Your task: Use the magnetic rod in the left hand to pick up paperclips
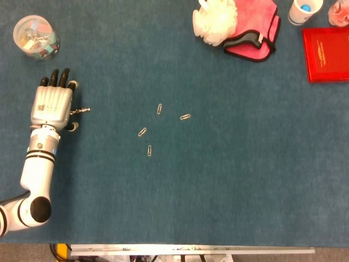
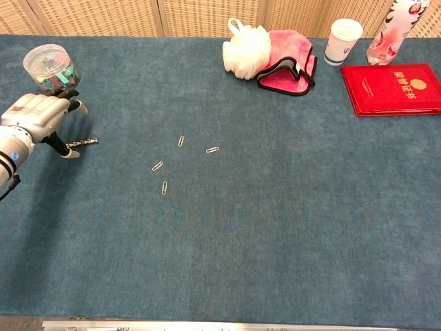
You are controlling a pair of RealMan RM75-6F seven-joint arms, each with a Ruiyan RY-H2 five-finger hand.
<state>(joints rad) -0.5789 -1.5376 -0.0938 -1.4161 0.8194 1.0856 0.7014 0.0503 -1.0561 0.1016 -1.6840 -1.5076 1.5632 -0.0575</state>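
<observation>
Overhead, the left hand [image 1: 52, 103] lies palm-down over the magnetic rod [image 1: 80, 110], fingers extended and close together; whether it grips the rod cannot be told. The rod looks thin, stiff and light, best taken at its covered end. Four paperclips [image 1: 159, 108] lie scattered nearby.

From the chest, the rod tip [image 2: 86, 143] protrudes past the thumb [image 2: 67, 149], resting on the table [image 2: 275, 221].

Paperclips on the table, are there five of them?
No, only four paperclips lie loose on the table.
</observation>
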